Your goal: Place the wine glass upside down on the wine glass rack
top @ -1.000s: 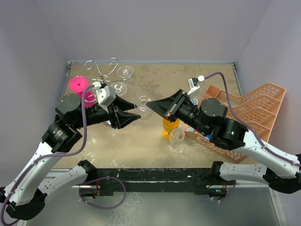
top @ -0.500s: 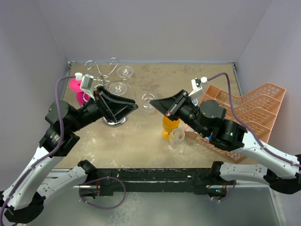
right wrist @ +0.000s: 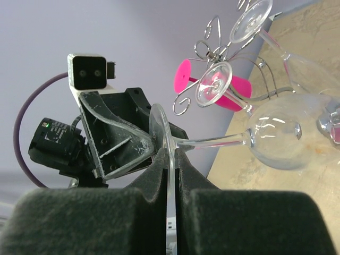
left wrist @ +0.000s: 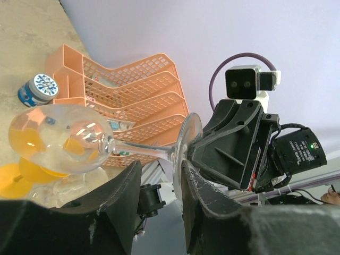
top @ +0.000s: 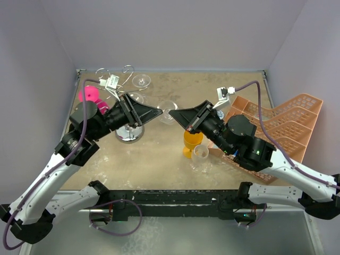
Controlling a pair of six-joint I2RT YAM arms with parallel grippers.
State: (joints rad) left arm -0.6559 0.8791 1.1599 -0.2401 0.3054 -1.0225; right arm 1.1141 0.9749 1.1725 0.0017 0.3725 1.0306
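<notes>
A clear wine glass (top: 169, 111) hangs upside down in mid-air between both arms. My right gripper (right wrist: 170, 155) is shut on the thin round foot of the wine glass (right wrist: 276, 135), whose bowl points down. My left gripper (left wrist: 159, 171) is open, its fingers (left wrist: 210, 207) standing either side of the edge of the foot, just beside the stem; the bowl (left wrist: 58, 138) lies below. The chrome wine glass rack (top: 129, 133) stands at the back left with two clear glasses (top: 142, 81) hanging upside down from its scroll arms (right wrist: 212, 48).
A pink cup (top: 89, 94) hangs upside down on the rack near the left wall. An orange goblet (top: 192, 143) and a small clear cup (top: 201, 153) stand under the right arm. A peach crate (top: 281, 127) fills the right side, a blue-lidded jar (left wrist: 38, 89) beside it.
My left gripper has swung up and right to the glass's foot, and its jaws have narrowed. The right gripper has kept its hold and shifted the glass slightly.
</notes>
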